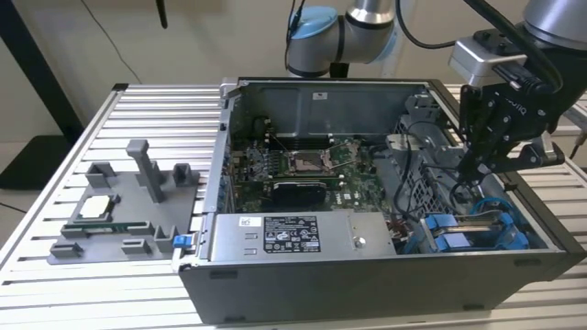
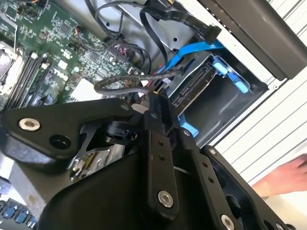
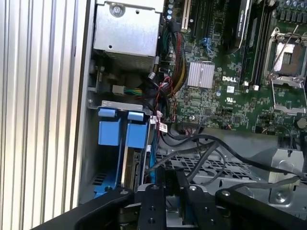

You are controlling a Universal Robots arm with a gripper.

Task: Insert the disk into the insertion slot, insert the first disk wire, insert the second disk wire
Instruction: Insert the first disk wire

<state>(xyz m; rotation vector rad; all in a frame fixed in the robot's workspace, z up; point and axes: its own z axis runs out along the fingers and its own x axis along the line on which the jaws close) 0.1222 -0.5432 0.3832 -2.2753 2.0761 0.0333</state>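
Hovering gripper (image 1: 471, 176) over slotted disk (image 1: 463, 234), cables (image 3: 211, 142) crowding close

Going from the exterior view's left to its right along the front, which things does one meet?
Grey parts tray → grey power supply box → blue disk carriers.

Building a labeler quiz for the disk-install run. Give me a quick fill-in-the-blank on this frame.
1. The disk sits in the insertion slot, clipped in a ___ carrier frame.
2. The gripper hangs over the computer case at the exterior view's ___ end.
3. The power supply carries a ___ sticker.
4. The grey fixture tray lies outside the case, on the exterior view's ___.

Missing words: blue; right; white; left.
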